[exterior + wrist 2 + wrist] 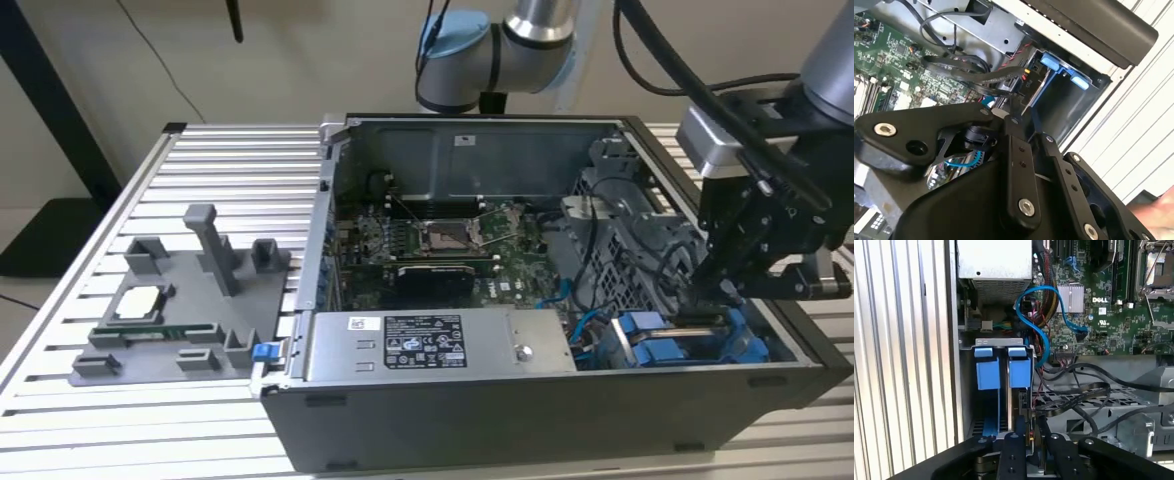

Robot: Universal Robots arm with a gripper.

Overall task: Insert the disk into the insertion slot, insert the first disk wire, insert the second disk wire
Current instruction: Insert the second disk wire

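Disk [1004, 371]: blue carrier tabs visible side by side, seated deep in the insertion slot [968, 385] at the case's front corner; insertion appears done.

Wires: a flat black cable [1074, 392] runs toward the disk's rear edge; whether either connector is seated cannot be told.

Gripper [1029, 440]: poised directly over the disk's edge; whether the fingers hold anything, such as a connector, is uncertain.

Surroundings: blue cable [1046, 325], motherboard [1104, 315], power-supply box [441, 345], computer case [534, 410], slatted table [134, 200].
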